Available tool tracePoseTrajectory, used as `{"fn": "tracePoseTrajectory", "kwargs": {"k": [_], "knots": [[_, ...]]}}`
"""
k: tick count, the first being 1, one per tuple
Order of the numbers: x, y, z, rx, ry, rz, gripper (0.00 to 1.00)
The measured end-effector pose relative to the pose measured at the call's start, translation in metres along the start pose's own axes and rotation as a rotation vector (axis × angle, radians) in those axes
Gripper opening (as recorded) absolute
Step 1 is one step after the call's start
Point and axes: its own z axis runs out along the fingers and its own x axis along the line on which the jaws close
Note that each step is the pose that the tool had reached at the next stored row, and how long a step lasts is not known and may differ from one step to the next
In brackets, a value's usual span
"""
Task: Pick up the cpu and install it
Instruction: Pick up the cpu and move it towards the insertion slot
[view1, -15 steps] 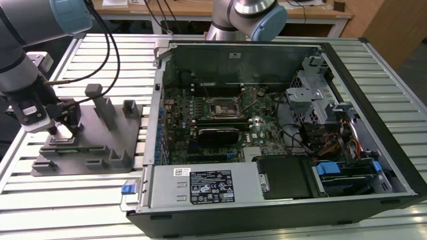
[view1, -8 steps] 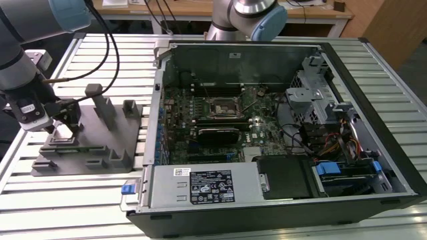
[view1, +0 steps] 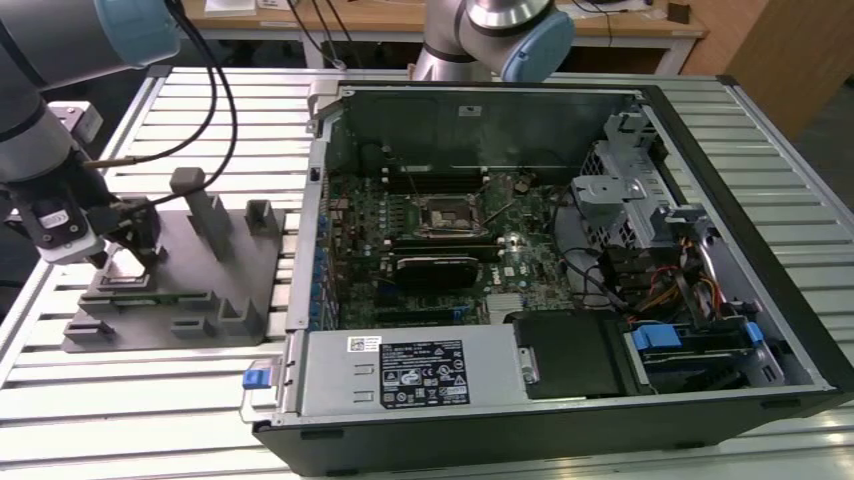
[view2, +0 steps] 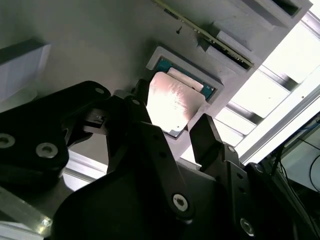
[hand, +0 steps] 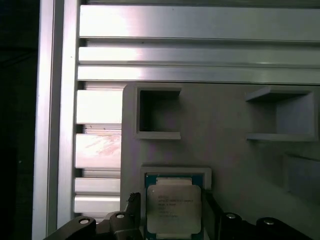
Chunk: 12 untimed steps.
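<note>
While the black gripper hangs low over the grey plastic fixture, fingers stand apart, straddling the small silver-topped square cpu seated in its pocket. Best to close evenly on opp. edges, level, no tilt.
</note>
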Motion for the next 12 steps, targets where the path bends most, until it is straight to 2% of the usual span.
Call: {"fn": "tracePoseTrajectory", "kwargs": {"k": [6,12], "knots": [[-0.0024,-0.0001,0.0019,-0.0001,0.0003,-0.009,0.60],[-0.0013,-0.0001,0.0020,-0.0001,-0.0001,-0.015,0.60]]}}
